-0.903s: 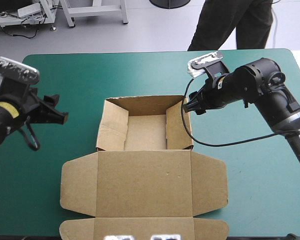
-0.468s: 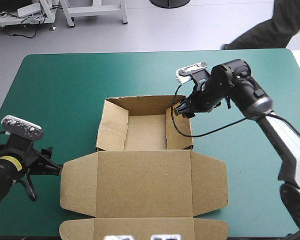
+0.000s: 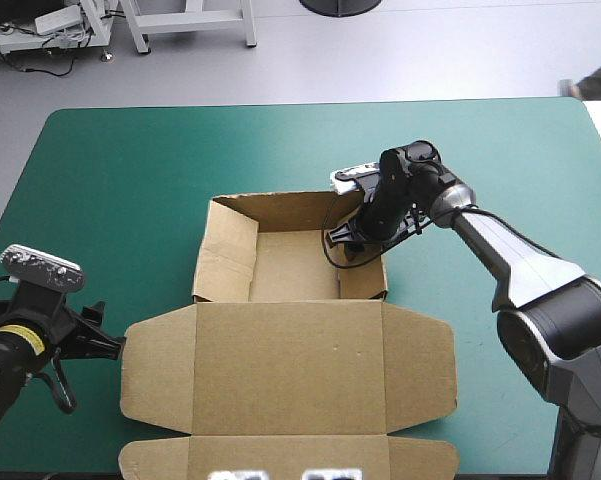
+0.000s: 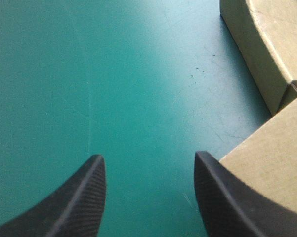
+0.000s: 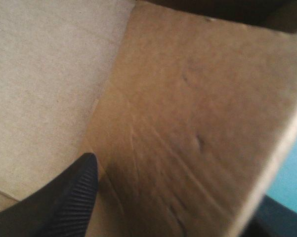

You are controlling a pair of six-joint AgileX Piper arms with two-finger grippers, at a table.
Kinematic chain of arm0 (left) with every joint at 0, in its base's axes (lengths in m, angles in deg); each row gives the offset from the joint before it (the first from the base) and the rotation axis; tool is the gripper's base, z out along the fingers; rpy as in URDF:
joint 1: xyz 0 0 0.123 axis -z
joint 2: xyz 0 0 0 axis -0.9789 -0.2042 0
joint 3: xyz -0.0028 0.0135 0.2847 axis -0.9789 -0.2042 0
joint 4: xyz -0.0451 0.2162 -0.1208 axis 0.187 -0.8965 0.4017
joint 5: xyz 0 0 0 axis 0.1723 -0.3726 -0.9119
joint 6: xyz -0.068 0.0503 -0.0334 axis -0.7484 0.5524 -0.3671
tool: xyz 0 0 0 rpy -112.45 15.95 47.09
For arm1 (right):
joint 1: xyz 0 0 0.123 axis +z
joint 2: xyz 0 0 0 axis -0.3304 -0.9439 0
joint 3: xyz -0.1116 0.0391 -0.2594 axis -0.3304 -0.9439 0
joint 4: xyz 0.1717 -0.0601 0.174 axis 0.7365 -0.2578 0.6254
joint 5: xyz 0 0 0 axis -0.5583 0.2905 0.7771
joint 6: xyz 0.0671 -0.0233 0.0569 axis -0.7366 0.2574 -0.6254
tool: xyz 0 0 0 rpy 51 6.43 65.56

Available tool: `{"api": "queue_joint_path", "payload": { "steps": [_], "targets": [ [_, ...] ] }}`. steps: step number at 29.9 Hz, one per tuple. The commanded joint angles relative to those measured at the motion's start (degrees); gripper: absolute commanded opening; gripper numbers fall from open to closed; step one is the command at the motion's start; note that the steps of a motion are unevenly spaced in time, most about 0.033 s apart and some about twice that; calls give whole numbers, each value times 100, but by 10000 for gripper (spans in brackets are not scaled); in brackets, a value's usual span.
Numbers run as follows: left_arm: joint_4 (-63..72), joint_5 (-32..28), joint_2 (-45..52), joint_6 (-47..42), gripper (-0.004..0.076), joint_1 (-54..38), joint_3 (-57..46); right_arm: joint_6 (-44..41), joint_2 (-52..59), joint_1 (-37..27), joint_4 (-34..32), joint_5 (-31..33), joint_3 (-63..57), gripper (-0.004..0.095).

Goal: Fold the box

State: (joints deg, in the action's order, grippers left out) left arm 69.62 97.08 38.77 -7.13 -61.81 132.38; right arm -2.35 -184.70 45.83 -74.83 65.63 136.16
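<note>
Two-handed on the box [image 3: 280, 340] at mid-table, tray [image 3: 295, 262] at 12 o'clock, lid [image 3: 290, 370] flat at 6: straddling the tray's 3 o'clock wall with the right gripper [image 3: 348, 240], spread wide, seemingly tucking it, left gripper [image 3: 105, 342] likewise spread, raised beside the lid's 9 o'clock flap. Nothing in the tray but that right gripper. Next, likely: gripping the wall.

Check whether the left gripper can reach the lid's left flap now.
Probably yes: the left gripper is open beside the lid's left flap, with only bare teal-green cover ahead of it.
</note>
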Motion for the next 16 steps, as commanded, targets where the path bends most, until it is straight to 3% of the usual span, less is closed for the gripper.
{"api": "queue_joint_path", "payload": {
  "steps": [1, 5, 10, 16],
  "targets": [
    [-78, -322, 14, -98, 396, 32, 136, 28, 138, -26, 115, -97, 131, 378],
    [-125, -322, 14, -362, 396, 32, 136, 308, 54, -26, 118, -110, 131, 1],
    [-622, -149, 14, -732, 396, 32, 136, 456, 54, -126, 74, -58, 224, -25],
    [-690, -2, 50, -846, 396, 32, 136, 548, 54, -810, -347, 351, 736, -25]
  ]
}}
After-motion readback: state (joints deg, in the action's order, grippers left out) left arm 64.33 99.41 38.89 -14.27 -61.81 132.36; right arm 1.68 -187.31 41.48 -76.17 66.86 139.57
